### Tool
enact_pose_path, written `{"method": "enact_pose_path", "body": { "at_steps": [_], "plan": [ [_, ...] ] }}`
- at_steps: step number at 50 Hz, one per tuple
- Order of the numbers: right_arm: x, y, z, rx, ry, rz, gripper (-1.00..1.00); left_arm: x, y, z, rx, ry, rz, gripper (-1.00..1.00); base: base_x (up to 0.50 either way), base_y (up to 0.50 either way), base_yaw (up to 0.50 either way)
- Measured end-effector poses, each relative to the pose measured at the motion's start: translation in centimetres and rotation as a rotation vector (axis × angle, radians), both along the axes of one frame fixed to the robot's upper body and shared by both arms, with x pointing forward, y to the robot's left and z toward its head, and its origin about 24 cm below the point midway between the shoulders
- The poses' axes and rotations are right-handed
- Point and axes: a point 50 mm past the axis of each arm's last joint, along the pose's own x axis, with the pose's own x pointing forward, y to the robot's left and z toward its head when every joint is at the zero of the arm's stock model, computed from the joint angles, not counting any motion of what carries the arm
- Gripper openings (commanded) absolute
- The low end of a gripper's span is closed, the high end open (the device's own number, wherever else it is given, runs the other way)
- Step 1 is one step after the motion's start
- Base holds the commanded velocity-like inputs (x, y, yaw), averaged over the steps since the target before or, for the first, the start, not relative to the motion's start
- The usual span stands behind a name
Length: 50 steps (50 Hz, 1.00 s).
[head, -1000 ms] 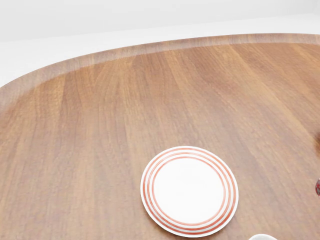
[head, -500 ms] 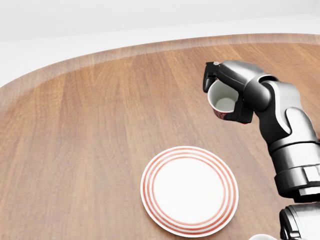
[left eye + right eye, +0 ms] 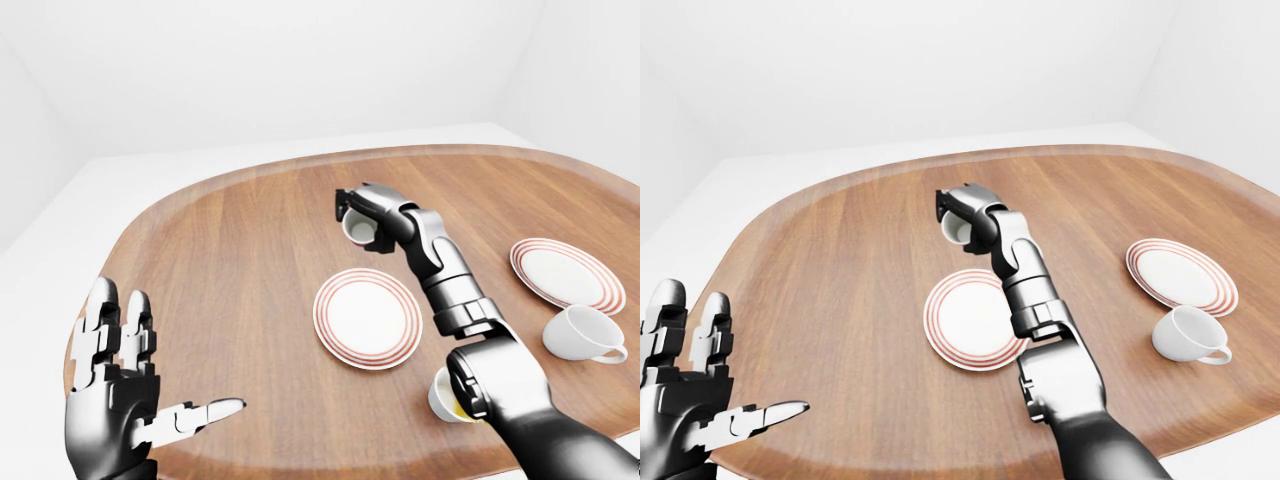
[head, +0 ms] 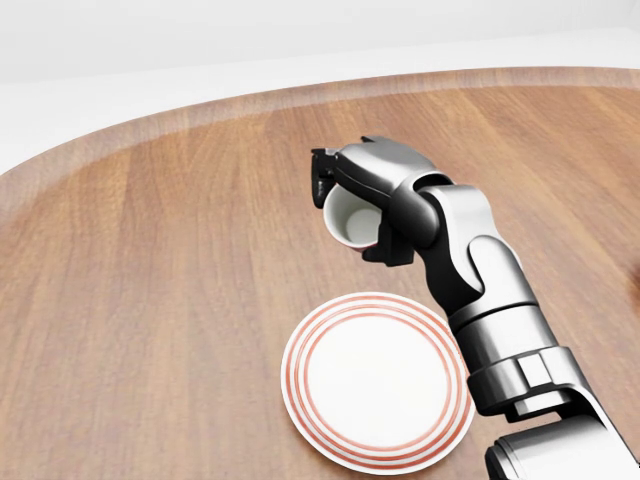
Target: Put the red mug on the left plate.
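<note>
My right hand (image 4: 358, 212) is shut on the red mug (image 4: 348, 226), which is tipped so that its white inside faces the camera; the fingers hide most of its red outside. In the head view the mug hangs in the air just past the top edge of the left plate (image 4: 378, 385), a white plate with red rings lying on the wooden table (image 3: 230, 250). Nothing lies on the plate. At the bottom left of the left-eye view my left hand (image 3: 160, 370) is open with fingers spread, far from the mug and the plate.
A second red-ringed plate (image 3: 567, 273) lies at the right of the table. Below it a white cup (image 3: 580, 333) stands upright. Another cup (image 3: 441, 397) shows partly behind my right forearm. White floor surrounds the table.
My right hand has carried the mug leftward from the right edge of the head view to just above the left plate. The camera and the plate have not moved.
</note>
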Motion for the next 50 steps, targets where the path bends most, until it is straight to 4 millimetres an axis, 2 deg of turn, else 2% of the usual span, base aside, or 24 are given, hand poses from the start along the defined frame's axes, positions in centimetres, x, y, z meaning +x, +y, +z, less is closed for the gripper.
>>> {"method": "enact_pose_path", "body": {
  "at_steps": [10,20,30,37,50],
  "plan": [
    [-0.9,-0.2,-3.6,0.037,0.095,-0.001,-1.0,-0.2,0.1,0.0,-0.006,-0.001,0.0,1.0,0.0,0.0,0.0],
    [-0.6,-2.3,-8.6,0.021,0.231,-0.121,-1.0,-0.3,0.1,0.0,-0.008,-0.005,0.003,1.0,0.0,0.0,0.0],
    [-1.3,-3.5,-11.8,0.055,0.325,-0.2,-1.0,-0.3,0.2,0.0,-0.009,-0.005,0.003,1.0,0.0,0.0,0.0],
    [-1.8,-3.7,-12.9,0.092,0.363,-0.228,-1.0,-0.3,0.2,0.0,-0.01,-0.006,0.005,1.0,0.0,0.0,0.0],
    [-1.8,-2.7,-12.8,0.222,0.431,-0.212,-1.0,-0.3,0.3,0.1,-0.01,-0.011,0.009,1.0,0.0,0.0,0.0]
  ]
}}
